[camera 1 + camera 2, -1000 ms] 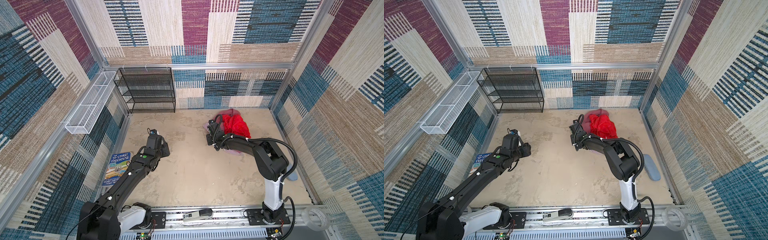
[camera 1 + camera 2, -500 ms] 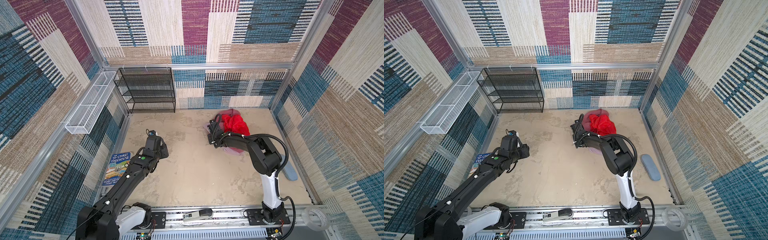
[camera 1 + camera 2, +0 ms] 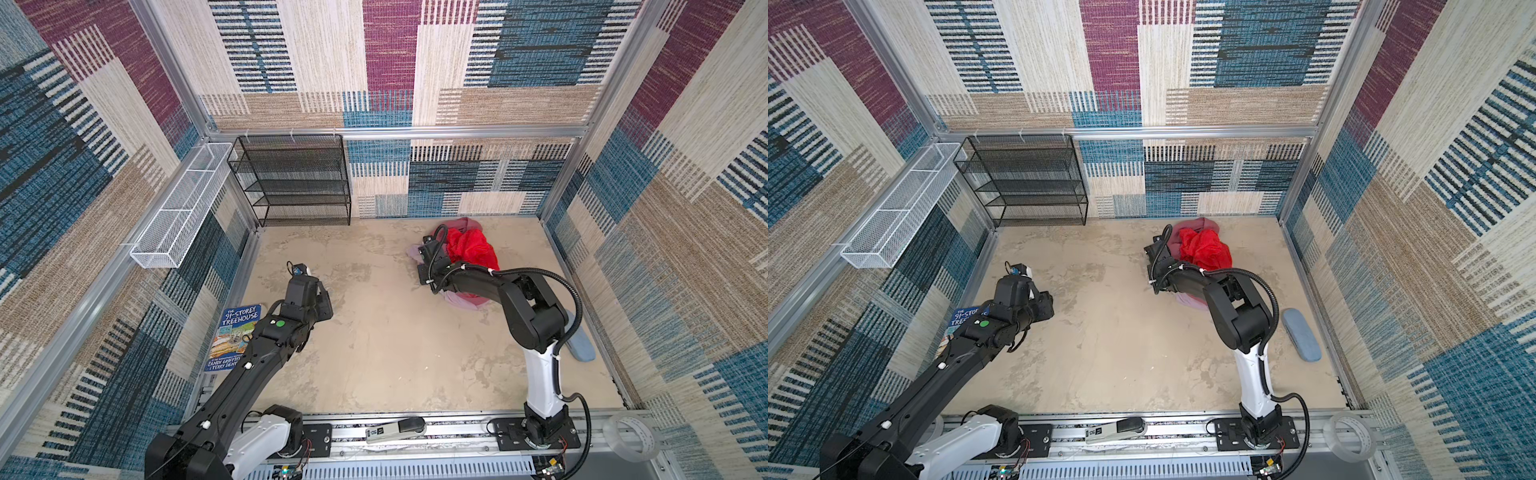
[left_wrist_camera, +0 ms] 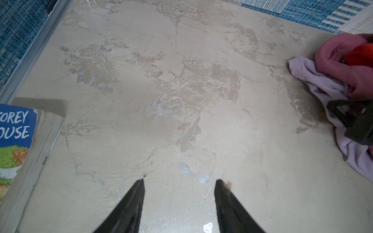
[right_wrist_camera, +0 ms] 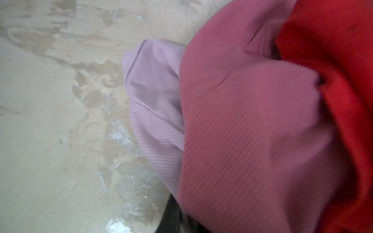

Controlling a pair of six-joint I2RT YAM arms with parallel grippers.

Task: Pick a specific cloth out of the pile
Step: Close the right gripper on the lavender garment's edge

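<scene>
Over the cloth (image 5: 155, 100) drapes rose fabric (image 5: 252, 131) (partly).

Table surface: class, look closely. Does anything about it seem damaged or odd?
Yes: the table looks worn. Darker flaked patches and pale scrapes mark its middle, as if the coating has peeled. Nothing looks spilled.

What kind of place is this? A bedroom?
Probably a robot test booth, not a bedroom: a left arm and right arm bolted to a metal rail, carpet-covered walls, and a pile of cloths.

Bright, even diffuse light; soft shadows; blurred right wrist close-up
</scene>
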